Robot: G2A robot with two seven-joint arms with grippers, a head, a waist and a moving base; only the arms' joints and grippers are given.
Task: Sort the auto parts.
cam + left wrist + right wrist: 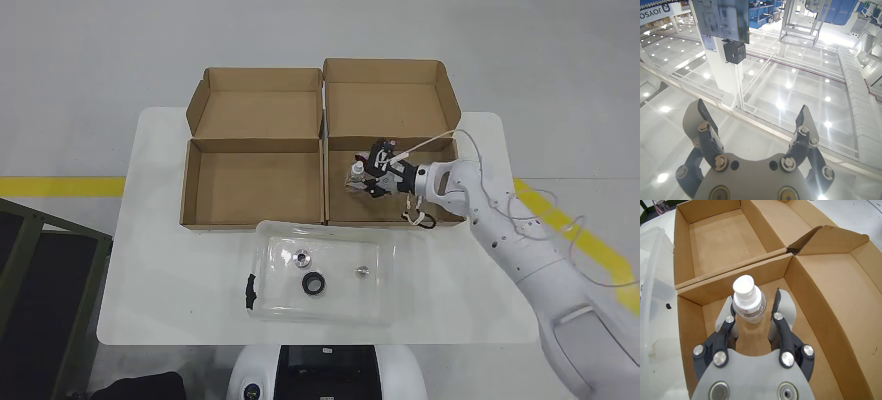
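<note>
Spray bottle [748,298] upright; right gripper [754,297] spread around it.

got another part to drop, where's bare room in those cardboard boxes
The left box is bare wall to wall. The right box is crowded beside the shared wall by the right gripper and spray bottle; its outer half is free.

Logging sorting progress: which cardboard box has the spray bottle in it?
The box on the right arm's side: right gripper and spray bottle inside; the other box holds neither.
</note>
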